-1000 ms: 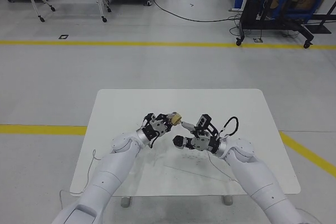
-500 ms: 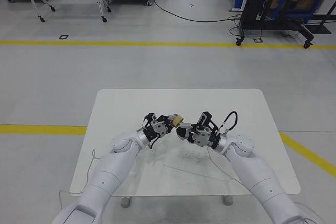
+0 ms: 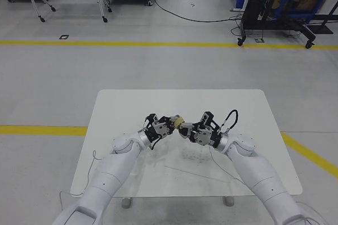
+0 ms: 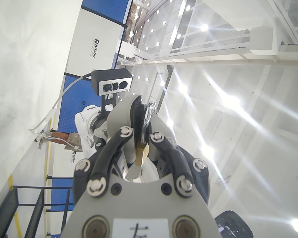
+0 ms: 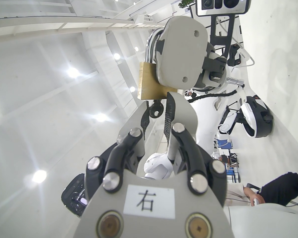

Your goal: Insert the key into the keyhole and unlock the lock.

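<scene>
My left gripper (image 3: pixel 169 123) is clenched on the padlock (image 5: pixel 148 83), holding it in the air above the bench (image 3: pixel 129 107). My right gripper (image 3: pixel 185 131) is closing around the key's head, just under the padlock.

Risk: if I turn with the key off-axis or only part-seated, it could bind, twist the padlock in its grip, or slip.

The keyhole is hidden. I cannot tell how deep the key sits.
</scene>
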Controlling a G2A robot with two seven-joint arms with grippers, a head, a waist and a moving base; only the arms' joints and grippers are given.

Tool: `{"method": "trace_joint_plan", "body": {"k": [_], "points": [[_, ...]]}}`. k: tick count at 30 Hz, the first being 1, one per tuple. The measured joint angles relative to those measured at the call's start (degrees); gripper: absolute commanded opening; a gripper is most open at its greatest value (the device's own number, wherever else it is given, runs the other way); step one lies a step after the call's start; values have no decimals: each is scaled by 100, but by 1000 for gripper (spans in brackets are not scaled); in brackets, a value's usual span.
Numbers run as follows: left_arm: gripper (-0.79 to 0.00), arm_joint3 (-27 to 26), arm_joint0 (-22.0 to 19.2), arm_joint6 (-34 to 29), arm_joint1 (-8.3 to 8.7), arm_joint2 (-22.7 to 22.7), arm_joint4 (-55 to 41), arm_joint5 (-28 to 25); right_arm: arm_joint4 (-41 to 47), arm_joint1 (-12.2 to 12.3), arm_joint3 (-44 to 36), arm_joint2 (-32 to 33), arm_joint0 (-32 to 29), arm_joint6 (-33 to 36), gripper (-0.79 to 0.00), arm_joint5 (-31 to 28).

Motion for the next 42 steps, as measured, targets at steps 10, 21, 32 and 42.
{"method": "trace_joint_plan", "body": {"k": [10,21,32,42], "points": [[-785,-47,12,-9,-11,-6,-11,-45,211,-45,101,1,31,-89,-785,-27],[-785,-168,39,596,-26,36,660,-1161,1860,-252,450,-70,-39,-138,-785,464],[-785,-486,178,856,5,-10,1183,-1893,2274,-328,940,-86,202,350,-785,1003],[-785,-588,177,1264,47,-30,1978,-2420,2893,-374,1138,-30,209,981,-785,1776]]}}
